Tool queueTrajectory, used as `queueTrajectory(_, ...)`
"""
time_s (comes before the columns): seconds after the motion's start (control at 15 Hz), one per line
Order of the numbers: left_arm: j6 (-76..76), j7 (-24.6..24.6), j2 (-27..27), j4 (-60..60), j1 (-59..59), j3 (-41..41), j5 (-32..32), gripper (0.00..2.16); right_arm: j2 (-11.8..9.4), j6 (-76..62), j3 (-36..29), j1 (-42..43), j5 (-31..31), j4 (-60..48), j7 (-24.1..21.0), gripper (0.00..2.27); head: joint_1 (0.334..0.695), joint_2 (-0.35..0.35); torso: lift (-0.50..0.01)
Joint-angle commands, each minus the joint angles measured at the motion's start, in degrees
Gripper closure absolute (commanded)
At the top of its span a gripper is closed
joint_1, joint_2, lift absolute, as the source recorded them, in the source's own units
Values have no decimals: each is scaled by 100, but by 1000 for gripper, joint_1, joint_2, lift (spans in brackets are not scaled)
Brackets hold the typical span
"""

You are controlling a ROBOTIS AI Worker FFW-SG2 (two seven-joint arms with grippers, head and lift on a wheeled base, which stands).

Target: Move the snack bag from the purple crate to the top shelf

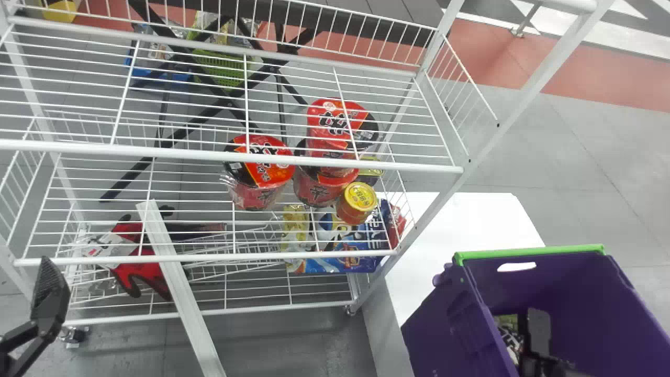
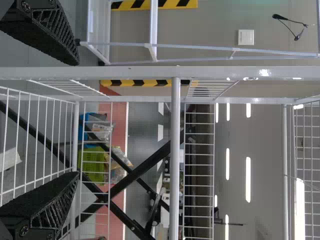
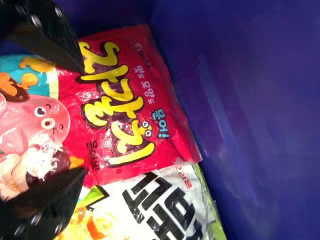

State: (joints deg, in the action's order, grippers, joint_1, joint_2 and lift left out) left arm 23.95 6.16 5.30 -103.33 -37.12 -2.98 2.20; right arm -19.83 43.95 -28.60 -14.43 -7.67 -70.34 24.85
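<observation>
"Where's the snack bag (image 3: 110, 115)?"
"Inside the purple crate (image 1: 445, 324), glossy red, slightly crinkled, big yellow letters showing, one end near the crate's wall."
"And the top shelf (image 1: 157, 153)?"
"White wire, left of the crate, which is open-topped, green along its far rim."

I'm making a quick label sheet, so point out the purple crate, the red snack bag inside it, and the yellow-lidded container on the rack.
Purple crate (image 1: 528, 253): head view, green far rim.
Red snack bag (image 3: 112, 107): right wrist view, printed front.
Yellow-lidded container (image 1: 358, 201): head view, its lid.
</observation>
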Motion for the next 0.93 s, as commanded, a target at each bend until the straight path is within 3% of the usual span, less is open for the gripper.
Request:
queueTrajectory(0.0, 0, 0, 6, 23, 12, 8, 0, -2, -12, 14, 21, 54, 3, 64, -51, 1487, 695, -350, -454)
queueTrajectory(0.07, 0, 0, 6, 32, 12, 8, 0, -2, -21, 295, -23, 89, -32, 46, -86, 1990, 695, -350, -454)
queueTrajectory(0.6, 17, 8, 6, 67, 21, 26, 9, -2, 41, 1438, -779, -201, -305, -938, 406, 2111, 695, -350, -454)
queueTrajectory(0.87, 17, 26, -3, 102, 73, 26, 44, -2, 348, 2967, -1895, -500, -384, -2529, 1215, 2094, 695, -350, -454)
